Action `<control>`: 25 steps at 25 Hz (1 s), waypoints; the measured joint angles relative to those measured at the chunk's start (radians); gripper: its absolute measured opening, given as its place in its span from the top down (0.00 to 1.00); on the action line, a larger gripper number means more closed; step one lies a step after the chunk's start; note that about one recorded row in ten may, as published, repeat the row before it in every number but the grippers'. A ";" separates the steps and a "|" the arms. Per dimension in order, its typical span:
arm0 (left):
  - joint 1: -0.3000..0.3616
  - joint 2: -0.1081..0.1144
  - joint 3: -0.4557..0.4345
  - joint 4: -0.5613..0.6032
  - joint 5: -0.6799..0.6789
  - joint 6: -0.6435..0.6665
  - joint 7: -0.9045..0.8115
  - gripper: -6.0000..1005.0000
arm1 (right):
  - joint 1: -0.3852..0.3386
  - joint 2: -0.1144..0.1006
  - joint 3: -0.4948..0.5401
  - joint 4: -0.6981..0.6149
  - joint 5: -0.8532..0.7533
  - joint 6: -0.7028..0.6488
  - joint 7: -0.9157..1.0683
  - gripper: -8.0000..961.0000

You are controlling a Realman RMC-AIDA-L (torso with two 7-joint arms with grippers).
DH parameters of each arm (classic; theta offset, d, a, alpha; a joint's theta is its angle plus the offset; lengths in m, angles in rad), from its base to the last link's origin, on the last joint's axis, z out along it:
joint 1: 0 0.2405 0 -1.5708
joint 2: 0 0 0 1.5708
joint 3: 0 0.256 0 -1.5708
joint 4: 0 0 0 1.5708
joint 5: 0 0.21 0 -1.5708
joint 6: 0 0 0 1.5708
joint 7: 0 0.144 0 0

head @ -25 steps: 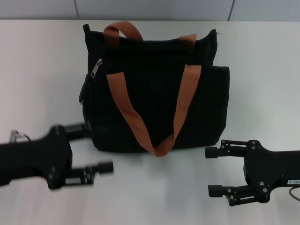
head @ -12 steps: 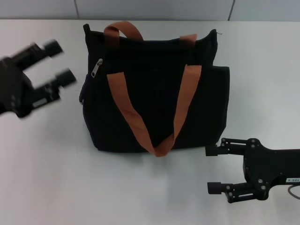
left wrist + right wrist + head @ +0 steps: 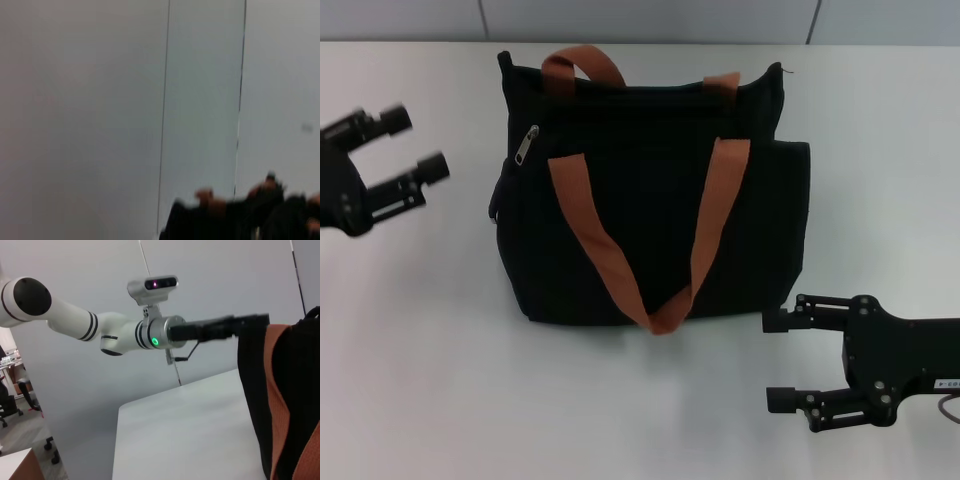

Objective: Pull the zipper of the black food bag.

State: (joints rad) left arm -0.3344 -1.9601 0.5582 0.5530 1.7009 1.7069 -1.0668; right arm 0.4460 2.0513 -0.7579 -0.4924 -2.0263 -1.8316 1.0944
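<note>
The black food bag [image 3: 650, 200] stands upright on the white table with two rust-orange handles [image 3: 610, 255]. The silver zipper pull [image 3: 527, 143] sits at the bag's upper left corner. My left gripper [image 3: 415, 145] is open and empty, raised to the left of the bag, about level with the zipper and well apart from it. My right gripper [image 3: 780, 360] is open and empty, low by the bag's lower right corner. The right wrist view shows the bag's edge [image 3: 290, 400] and the left arm [image 3: 150, 335] beyond it. The left wrist view shows the bag [image 3: 235, 215] only as a dark blur.
The white table [image 3: 420, 350] spreads around the bag, with a grey panelled wall [image 3: 650, 18] behind its far edge. Bare table lies left of and in front of the bag.
My left gripper rose from the near left of the table to beside the bag's upper left, then shifted slightly left. The right gripper stayed put. The bag did not move.
</note>
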 joint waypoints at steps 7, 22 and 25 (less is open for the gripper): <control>0.000 -0.005 0.004 0.025 0.127 -0.028 0.005 0.27 | -0.001 0.000 0.000 0.000 0.000 0.001 0.013 0.15; -0.033 -0.025 0.004 0.039 0.143 -0.041 0.035 0.27 | 0.002 -0.002 0.000 0.000 0.000 0.001 0.027 0.15; -0.054 -0.031 0.011 0.040 0.144 -0.059 0.043 0.27 | 0.000 -0.002 0.000 0.000 0.000 0.001 0.027 0.15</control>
State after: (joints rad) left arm -0.3888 -1.9910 0.5690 0.5933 1.8446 1.6480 -1.0238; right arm 0.4455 2.0497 -0.7579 -0.4924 -2.0259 -1.8306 1.1212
